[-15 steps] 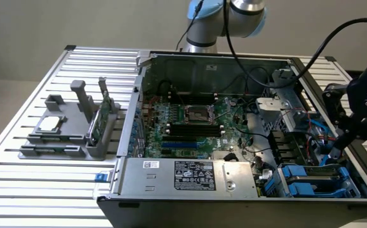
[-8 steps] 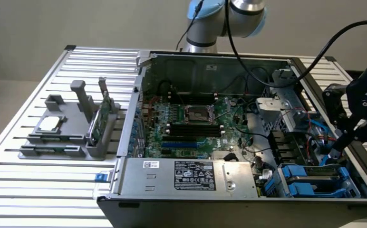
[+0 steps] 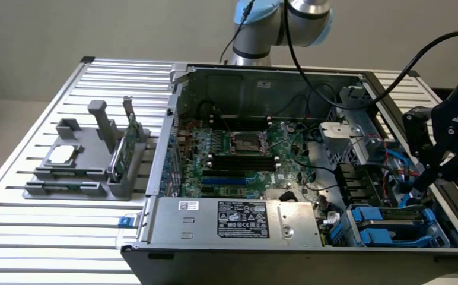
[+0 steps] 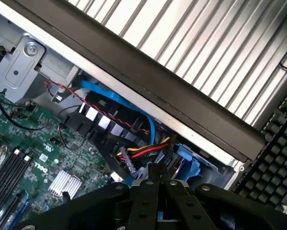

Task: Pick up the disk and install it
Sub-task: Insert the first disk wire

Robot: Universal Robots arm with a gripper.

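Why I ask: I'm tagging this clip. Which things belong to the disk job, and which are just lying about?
Job in hand:
- disk in its blue carrier, inside the computer case
- claw, shut, close above the disk

Lying about:
- grey holder on the slatted table
- processor chip lying on the holder
- green circuit card standing in it

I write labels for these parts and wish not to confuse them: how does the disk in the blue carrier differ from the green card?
The disk lies flat inside the computer case; the green card stands on edge in the grey stand outside it. Blue plastic frames the disk; the card is bare. The shut claw is close to the disk, far from the card. Both are flat parts.
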